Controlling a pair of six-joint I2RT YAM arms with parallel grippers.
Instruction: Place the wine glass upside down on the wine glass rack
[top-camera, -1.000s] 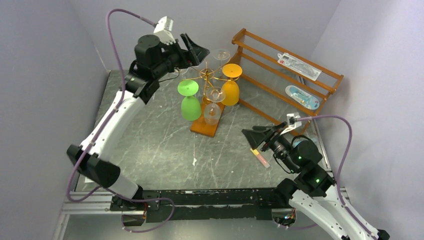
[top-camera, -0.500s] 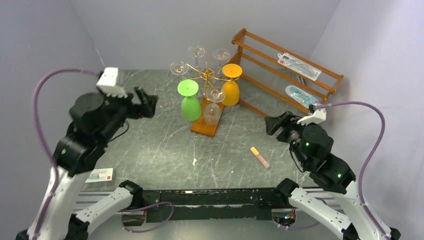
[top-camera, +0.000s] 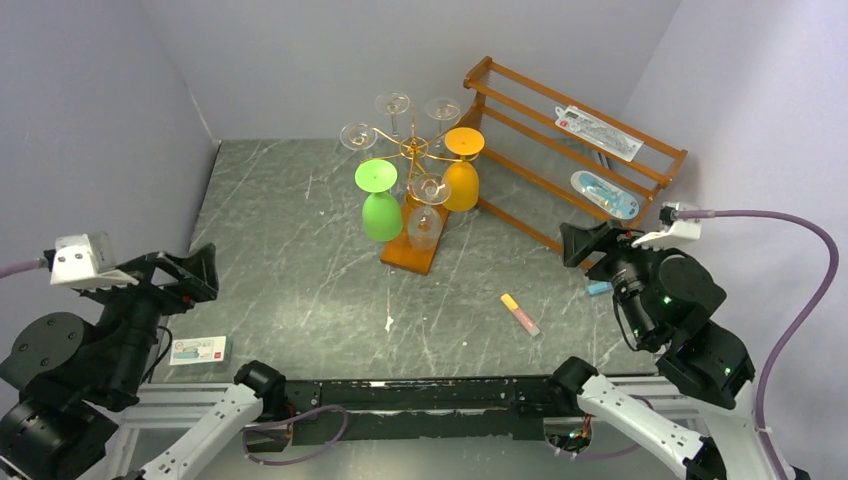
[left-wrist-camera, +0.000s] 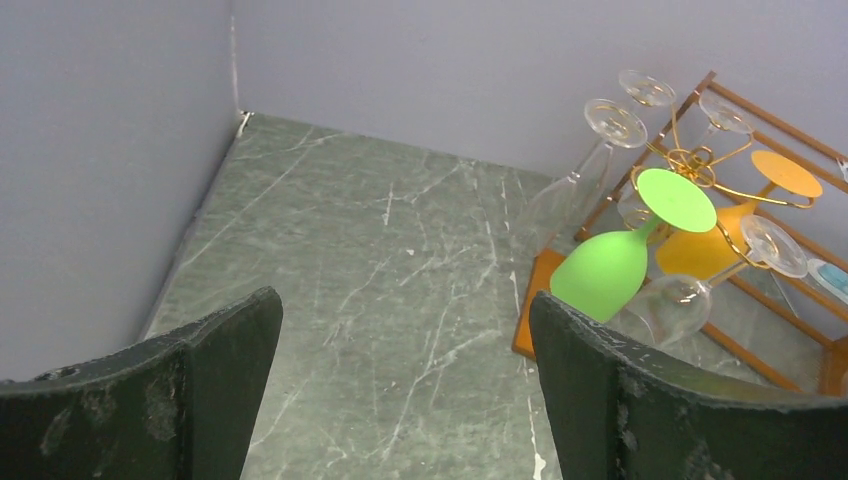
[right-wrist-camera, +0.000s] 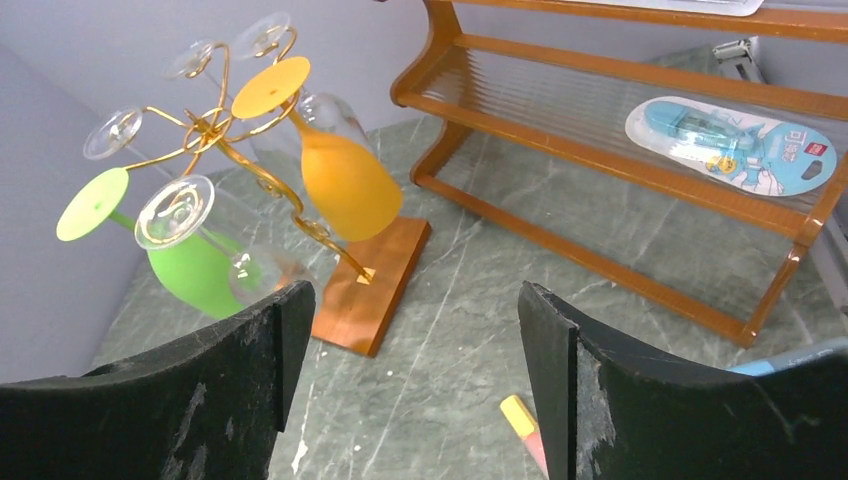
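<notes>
The wine glass rack, a gold wire tree (top-camera: 412, 150) on an orange-brown base (top-camera: 408, 252), stands at the table's back middle. A green glass (top-camera: 381, 212), an orange glass (top-camera: 461, 182) and several clear glasses (top-camera: 392, 103) hang upside down on it. The rack also shows in the left wrist view (left-wrist-camera: 690, 160) and the right wrist view (right-wrist-camera: 215, 130). My left gripper (top-camera: 190, 272) (left-wrist-camera: 405, 330) is open and empty, raised at the near left, far from the rack. My right gripper (top-camera: 585, 243) (right-wrist-camera: 415, 320) is open and empty, to the right of the rack.
A brown wooden slatted shelf (top-camera: 540, 135) stands at the back right with two packets (top-camera: 598, 132) on it. A yellow-and-pink marker (top-camera: 519, 314) lies on the table right of centre. A small card (top-camera: 197, 350) lies at the near left. Grey walls close in on three sides.
My left gripper has left the back of the rack and drawn back to the near left. My right gripper has pulled back to the right. The glasses on the rack stay put.
</notes>
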